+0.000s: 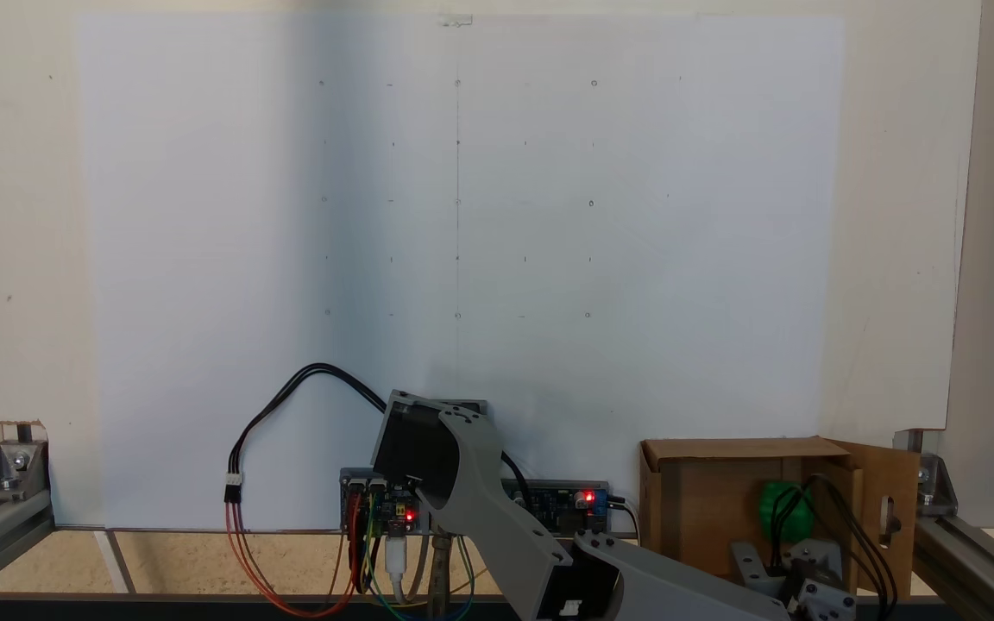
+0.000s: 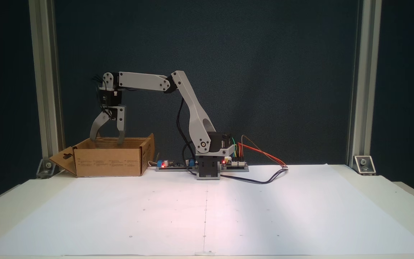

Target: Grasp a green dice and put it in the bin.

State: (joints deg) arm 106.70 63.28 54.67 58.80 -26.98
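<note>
The bin is a brown cardboard box with loose flaps, standing left of the arm's base in a fixed view; it also appears as the bin at the lower right. The green dice lies inside it, partly behind black cables. My gripper hangs down at a slant over the box's opening, its two fingertips just at rim height. The jaws are slightly open with nothing between them.
A white paper sheet with small marks covers the table in front of the arm. The arm's base, circuit boards and loose wires sit beside the box. Metal frame posts stand at both sides.
</note>
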